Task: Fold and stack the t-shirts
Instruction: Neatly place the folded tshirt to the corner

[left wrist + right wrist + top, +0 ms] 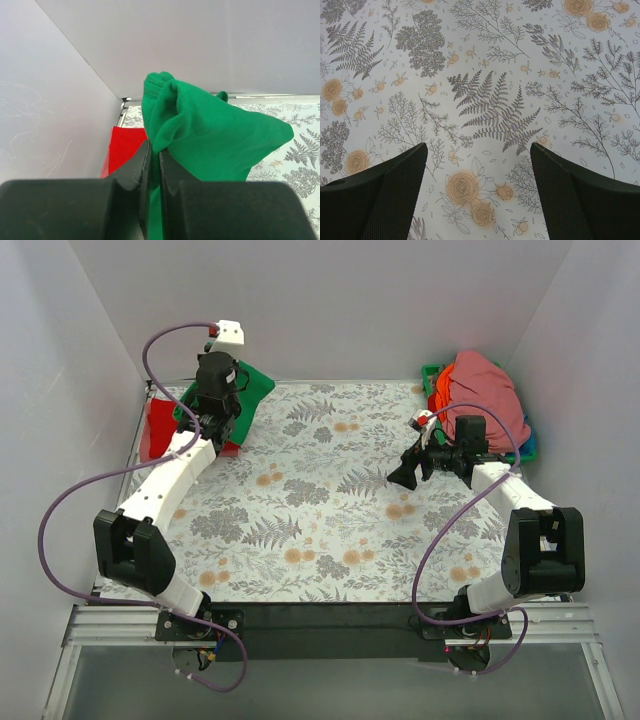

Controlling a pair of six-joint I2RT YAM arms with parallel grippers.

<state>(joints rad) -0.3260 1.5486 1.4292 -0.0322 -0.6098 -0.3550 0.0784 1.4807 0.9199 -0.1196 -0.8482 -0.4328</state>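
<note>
We see the left fingers pressed together on a fold of the large bright green cotton t-shirt. A bunch of its cloth stands up out of the grip. From above, this green shirt sits at the far left of the fern-and-flower printed worktop, close to the back wall and partly hidden by the left arm. The bright red cotton t-shirt lies flat at the worktop's far left edge, just beside the green one. The left wrist view shows its red cloth behind and to the left of the green.

The right fingers stand wide apart with nothing between them, and only the printed worktop shows below. They hover over the right half of the worktop, near the green plastic basket in the far right corner. Heaped on that basket we find a dusty pink t-shirt on top, with an orange t-shirt showing at its left side.
</note>
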